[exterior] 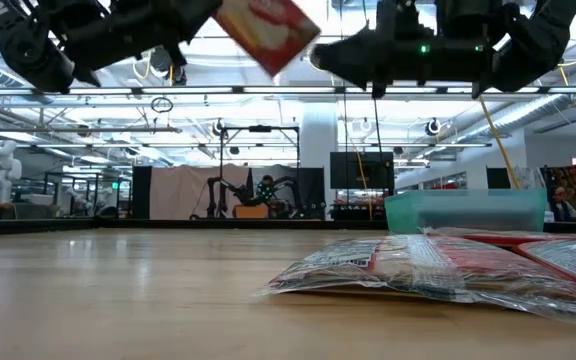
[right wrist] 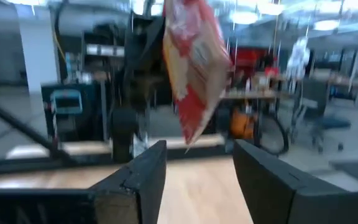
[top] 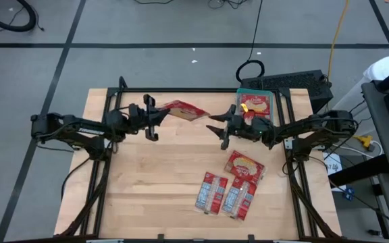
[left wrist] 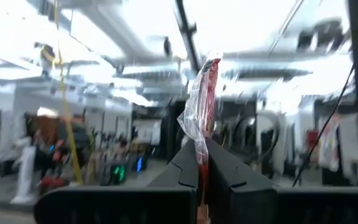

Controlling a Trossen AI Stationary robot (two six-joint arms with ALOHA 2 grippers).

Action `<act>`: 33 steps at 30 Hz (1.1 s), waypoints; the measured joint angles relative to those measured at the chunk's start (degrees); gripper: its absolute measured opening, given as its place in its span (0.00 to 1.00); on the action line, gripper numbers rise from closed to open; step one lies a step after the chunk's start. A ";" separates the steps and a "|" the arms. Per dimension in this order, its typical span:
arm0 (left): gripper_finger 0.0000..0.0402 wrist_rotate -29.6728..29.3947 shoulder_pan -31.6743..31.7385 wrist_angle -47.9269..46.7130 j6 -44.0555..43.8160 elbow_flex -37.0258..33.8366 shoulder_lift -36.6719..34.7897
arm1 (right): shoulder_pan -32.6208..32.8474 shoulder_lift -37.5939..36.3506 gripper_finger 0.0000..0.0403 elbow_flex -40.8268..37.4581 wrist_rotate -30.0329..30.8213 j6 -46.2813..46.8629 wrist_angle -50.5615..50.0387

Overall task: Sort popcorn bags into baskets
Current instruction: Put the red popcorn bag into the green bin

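A red popcorn bag (top: pixel 184 111) hangs in the air over the table's far middle, with my left gripper (top: pixel 159 115) shut on it. My right gripper (top: pixel 217 128) stands open just right of the bag and touches nothing; in its wrist view the bag (right wrist: pixel 194 62) hangs beyond its spread fingers. The teal basket (top: pixel 240 101) sits at the far right with one bag (top: pixel 256 104) lying flat in it. Three more bags (top: pixel 244 167) (top: pixel 211 192) (top: pixel 239 199) lie flat on the wood at the near right, partly overlapping. My left gripper pinches the bag's left end (left wrist: pixel 199 155) between its two fingers, coming from the table's left and slanting upward. The bag shows edge-on between the fingers and juts out past their tips toward the right arm. It is lifted clear of the table.
A black keyboard-like box (top: pixel 296 84) lies beyond the table's far right corner, next to the basket. Black frame rails (top: pixel 181 90) run along the table's far edge and sides. Bare wood (top: pixel 154 182) fills the near left and middle.
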 joint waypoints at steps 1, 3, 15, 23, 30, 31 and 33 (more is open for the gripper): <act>0.03 0.20 -0.43 1.43 -0.08 0.60 0.68 | 0.00 0.00 0.45 0.00 -0.41 -0.29 1.67; 0.02 1.15 -1.31 3.62 0.14 1.90 1.99 | -0.02 0.00 0.45 0.00 -3.14 -0.49 4.87; 0.01 2.88 -4.04 4.38 3.25 9.49 10.61 | -0.02 -0.02 0.38 0.12 -14.63 -2.16 15.46; 0.05 3.61 -3.87 4.38 4.23 10.51 11.52 | -0.48 -0.04 0.04 0.15 -14.03 -2.10 16.06; 0.15 0.45 -3.82 -0.01 4.07 10.51 11.47 | -0.81 -7.23 0.07 0.13 -8.59 0.42 1.01; 0.18 -0.42 -3.82 -1.08 4.12 10.43 11.47 | -0.85 -9.46 0.06 0.13 -7.74 0.50 -3.35; 0.26 -2.19 -3.82 -2.35 4.66 9.84 11.18 | -0.90 -14.36 0.03 0.15 -5.29 0.14 -12.60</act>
